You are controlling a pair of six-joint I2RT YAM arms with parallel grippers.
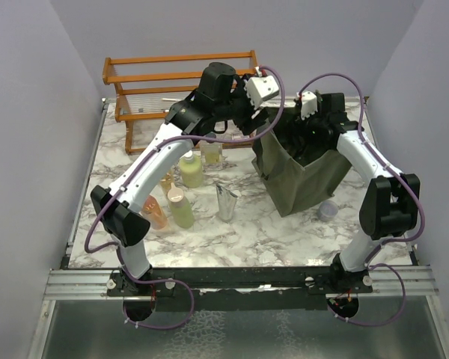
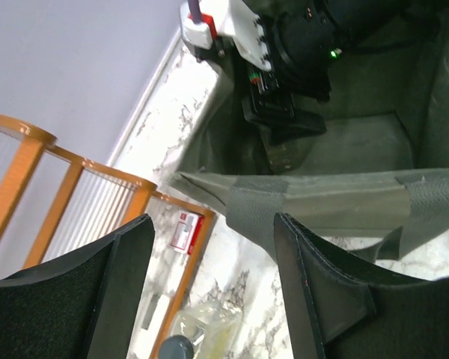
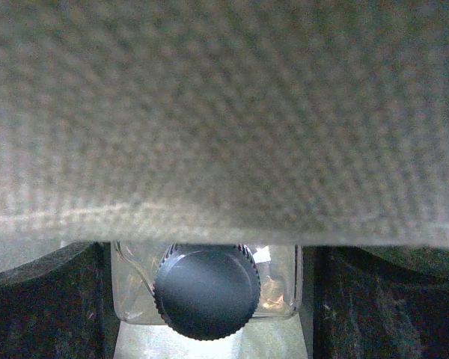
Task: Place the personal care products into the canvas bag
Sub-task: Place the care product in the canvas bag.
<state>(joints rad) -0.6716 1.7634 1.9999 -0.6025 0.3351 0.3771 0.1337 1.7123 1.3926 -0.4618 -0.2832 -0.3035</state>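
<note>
Top: bag (image 1: 303, 183) stands right of centre on the table (image 1: 284, 232), with left arm (image 1: 165, 153) over its mouth and right arm (image 1: 367, 161) reaching inside. Green bottles (image 1: 182, 207), amber bottle (image 1: 156, 213) and silver tube (image 1: 226, 202) stand left of the bag.
Left wrist: left fingers (image 2: 97, 299) spread, empty, above the bag rim.
Right wrist: fabric close overhead. Right fingers (image 3: 45, 299) flank a black-capped bottle (image 3: 209, 288); cannot tell if they grip it.

White-black arms (image 1: 161, 153), purple cables (image 1: 89, 226); left claw (image 2: 211, 224) pads (image 2: 60, 299) perhaps felt.

soft, even light falls from above; the right wrist view is dim, the canvas bag (image 3: 224, 112) blurred close up.
</note>
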